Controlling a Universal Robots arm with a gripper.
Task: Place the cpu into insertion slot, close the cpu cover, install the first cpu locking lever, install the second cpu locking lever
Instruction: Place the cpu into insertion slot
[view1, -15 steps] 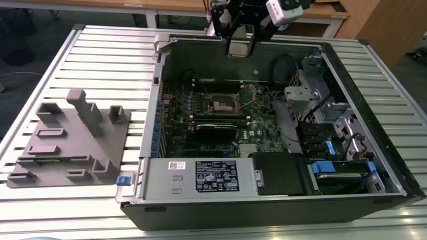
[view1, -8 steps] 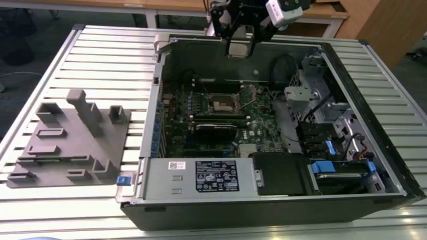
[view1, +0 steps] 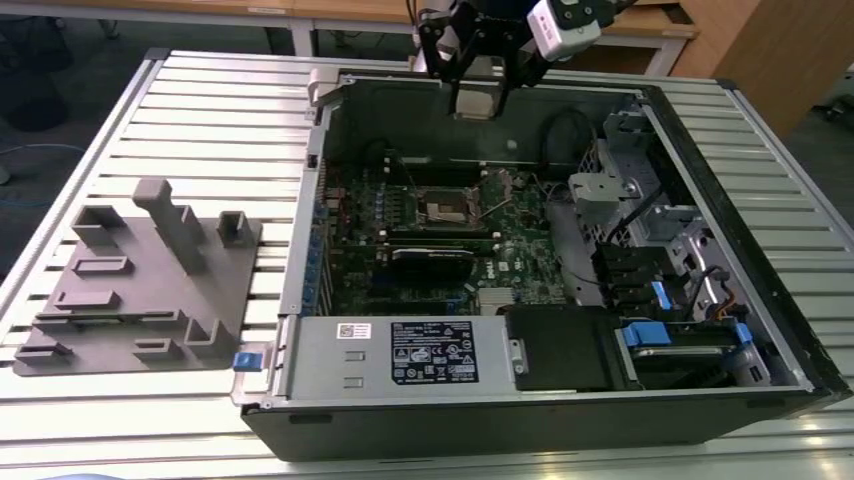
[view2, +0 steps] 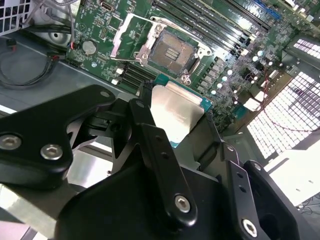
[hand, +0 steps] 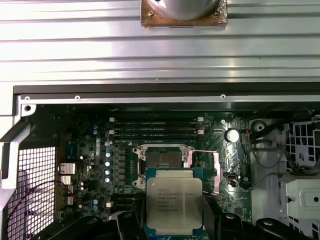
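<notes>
In the second wrist view the cpu (hand: 173, 200) is cut off along its near edge by the claw (hand: 173, 215). In the exterior view a grey jig (view1: 140, 280) is shown on the worktop (view1: 200, 100) at the exterior view's left and the open case (view1: 561, 425) at its right, with the claw above the far wall. The cpu is clamped by two opposite edges, apart from the uncovered slot (hand: 162, 161).

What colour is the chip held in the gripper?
The chip is silvery-grey on top with a green edge, clearest in the first wrist view.
</notes>
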